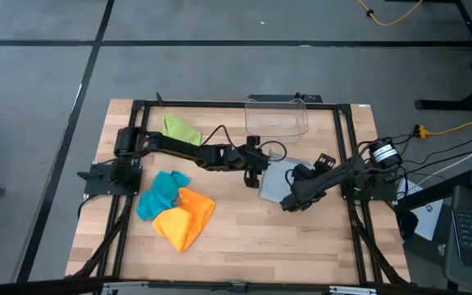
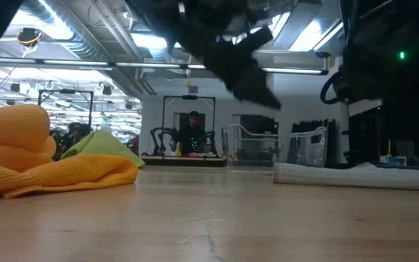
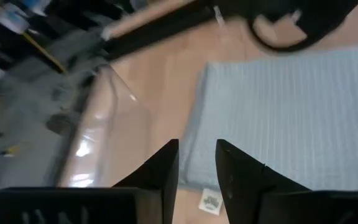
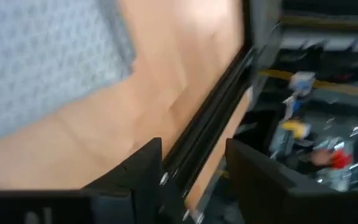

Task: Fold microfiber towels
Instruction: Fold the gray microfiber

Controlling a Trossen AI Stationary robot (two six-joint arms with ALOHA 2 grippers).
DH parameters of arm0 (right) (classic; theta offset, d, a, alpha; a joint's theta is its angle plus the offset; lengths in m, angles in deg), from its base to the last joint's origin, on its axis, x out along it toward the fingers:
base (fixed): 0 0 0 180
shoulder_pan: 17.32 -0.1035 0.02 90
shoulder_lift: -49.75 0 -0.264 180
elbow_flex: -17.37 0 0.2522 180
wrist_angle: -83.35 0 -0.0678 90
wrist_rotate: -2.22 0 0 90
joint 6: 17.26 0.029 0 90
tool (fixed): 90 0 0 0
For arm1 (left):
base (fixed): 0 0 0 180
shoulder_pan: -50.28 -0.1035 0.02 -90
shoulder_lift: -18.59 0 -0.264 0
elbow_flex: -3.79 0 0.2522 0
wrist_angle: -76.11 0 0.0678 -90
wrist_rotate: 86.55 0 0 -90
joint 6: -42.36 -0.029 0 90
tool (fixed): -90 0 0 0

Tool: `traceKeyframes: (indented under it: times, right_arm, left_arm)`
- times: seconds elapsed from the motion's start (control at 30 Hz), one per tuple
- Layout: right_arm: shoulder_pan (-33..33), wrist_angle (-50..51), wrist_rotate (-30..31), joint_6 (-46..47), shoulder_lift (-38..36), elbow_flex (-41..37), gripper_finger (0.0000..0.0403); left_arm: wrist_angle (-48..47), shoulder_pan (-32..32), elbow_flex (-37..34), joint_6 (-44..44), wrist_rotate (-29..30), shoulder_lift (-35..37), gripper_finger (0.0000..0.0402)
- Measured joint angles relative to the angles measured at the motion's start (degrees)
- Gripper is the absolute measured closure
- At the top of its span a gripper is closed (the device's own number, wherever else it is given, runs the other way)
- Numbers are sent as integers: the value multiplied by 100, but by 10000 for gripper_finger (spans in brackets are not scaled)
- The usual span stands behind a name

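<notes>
The light grey towel (image 1: pixel 275 181) lies folded flat on the table right of centre; it also shows in the low view (image 2: pixel 355 175). My left gripper (image 1: pixel 256 175) hovers open over the towel's left edge (image 3: pixel 197 112), touching nothing. My right gripper (image 1: pixel 290 203) stands open just off the towel's far right corner, with bare table and the frame rail (image 4: pixel 210 124) under it. The orange towel (image 1: pixel 185 218) and the teal towel (image 1: pixel 161 193) lie crumpled together at the near left. The lime green towel (image 1: pixel 180 129) lies at the far left.
A clear plastic bin (image 1: pixel 277 117) stands at the far edge, just behind the grey towel and close to my left gripper (image 3: pixel 197 171). Black frame rails (image 1: pixel 347 147) run along the table's sides. Bare wood (image 1: pixel 285 246) lies in front of the grey towel.
</notes>
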Motion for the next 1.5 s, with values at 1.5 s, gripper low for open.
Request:
traceKeyframes:
  times: [1.5]
  right_arm:
    - [-5262,-1459,4545,3459,-803,562,246]
  left_arm:
    - [-1991,863,-5,2540,-1031,668,305]
